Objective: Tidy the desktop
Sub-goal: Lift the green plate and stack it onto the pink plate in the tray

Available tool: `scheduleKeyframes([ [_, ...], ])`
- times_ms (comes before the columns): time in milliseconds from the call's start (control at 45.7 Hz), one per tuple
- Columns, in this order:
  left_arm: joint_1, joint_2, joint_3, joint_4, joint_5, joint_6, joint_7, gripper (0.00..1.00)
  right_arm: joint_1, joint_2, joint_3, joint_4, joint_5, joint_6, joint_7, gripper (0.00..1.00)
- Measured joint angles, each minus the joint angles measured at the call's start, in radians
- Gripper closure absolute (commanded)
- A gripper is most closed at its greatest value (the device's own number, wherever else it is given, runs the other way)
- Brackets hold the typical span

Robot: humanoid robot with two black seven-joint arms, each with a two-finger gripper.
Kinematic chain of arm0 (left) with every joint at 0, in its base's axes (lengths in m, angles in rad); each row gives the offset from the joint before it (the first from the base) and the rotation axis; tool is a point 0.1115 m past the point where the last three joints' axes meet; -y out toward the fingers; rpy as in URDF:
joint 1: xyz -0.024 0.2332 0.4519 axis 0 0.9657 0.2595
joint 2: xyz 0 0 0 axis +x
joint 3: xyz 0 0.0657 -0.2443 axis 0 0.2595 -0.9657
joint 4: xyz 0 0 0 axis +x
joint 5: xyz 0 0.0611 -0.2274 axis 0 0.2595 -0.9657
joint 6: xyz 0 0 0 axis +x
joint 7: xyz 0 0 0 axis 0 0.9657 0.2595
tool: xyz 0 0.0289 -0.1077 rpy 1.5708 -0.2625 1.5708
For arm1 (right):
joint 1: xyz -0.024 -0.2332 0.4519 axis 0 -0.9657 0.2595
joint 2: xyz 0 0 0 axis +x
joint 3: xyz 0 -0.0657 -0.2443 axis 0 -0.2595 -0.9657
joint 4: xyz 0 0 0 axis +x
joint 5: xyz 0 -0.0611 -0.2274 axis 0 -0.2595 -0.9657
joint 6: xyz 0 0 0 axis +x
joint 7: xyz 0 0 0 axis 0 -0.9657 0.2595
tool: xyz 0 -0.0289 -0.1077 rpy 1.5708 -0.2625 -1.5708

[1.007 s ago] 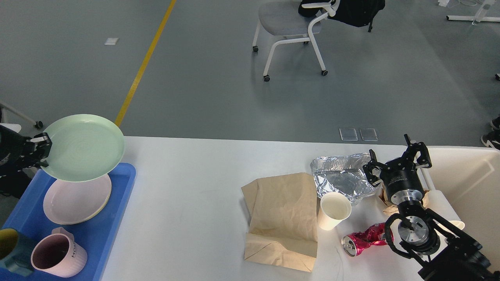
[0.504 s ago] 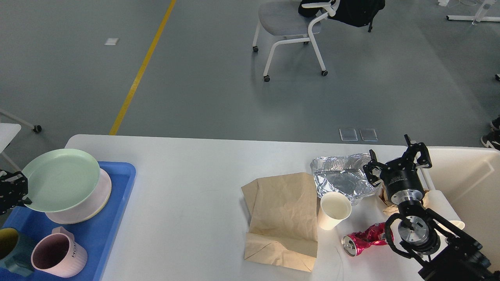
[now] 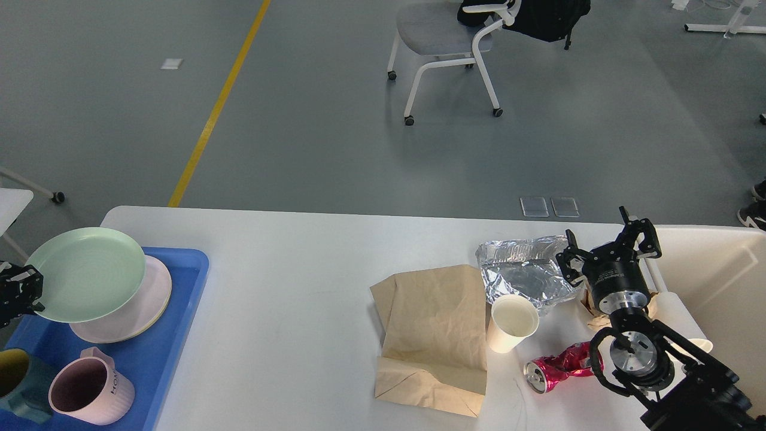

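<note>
The desktop (image 3: pixel 287 287) is a wide white tabletop. At its left end my left gripper (image 3: pixel 23 288) is shut on the left rim of a pale green plate (image 3: pixel 84 272). The plate hangs slightly tilted over a pink plate (image 3: pixel 134 311) in the blue tray (image 3: pixel 179 317). On the right lie a brown paper bag (image 3: pixel 434 326), crumpled foil (image 3: pixel 523 272), a white paper cup (image 3: pixel 511 323) and a crushed red can (image 3: pixel 559 365). My right gripper (image 3: pixel 607 245) is open with nothing between its fingers, just right of the foil.
A pink mug (image 3: pixel 90 392) and a dark teal mug (image 3: pixel 18 380) stand in the tray's near end. A cream-white bin (image 3: pixel 718 281) adjoins the table's right end. Crumpled brown paper (image 3: pixel 598 317) lies under my right arm. A chair (image 3: pixel 449 36) stands on the floor beyond.
My left gripper has carried the green plate down and to the left, from above the tray's far edge to low over the pink plate. The right arm has not moved.
</note>
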Motion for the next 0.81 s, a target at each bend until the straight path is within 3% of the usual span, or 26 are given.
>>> scheduleKeyframes([
  [131, 0.030, -0.030, -0.019, 0.006, 0.000, 0.044, 0.001, 1.00, 0.000, 0.000, 0.000, 0.000, 0.000, 0.000, 0.000, 0.00],
  [460, 0.055, -0.069, -0.027, 0.007, 0.001, 0.058, 0.000, 0.98, 0.000, 0.000, 0.000, 0.000, 0.000, 0.000, 0.000, 0.00],
  [525, 0.057, -0.071, -0.027, 0.007, 0.001, 0.059, 0.000, 0.87, 0.000, 0.000, 0.000, 0.000, 0.000, 0.000, 0.000, 0.00],
  [744, 0.059, -0.073, -0.032, 0.004, 0.001, 0.072, 0.000, 0.29, 0.000, 0.000, 0.000, 0.000, 0.000, 0.000, 0.000, 0.00],
  [810, 0.060, -0.073, -0.032, 0.004, 0.001, 0.084, 0.000, 0.19, 0.000, 0.000, 0.000, 0.000, 0.000, 0.000, 0.000, 0.00],
])
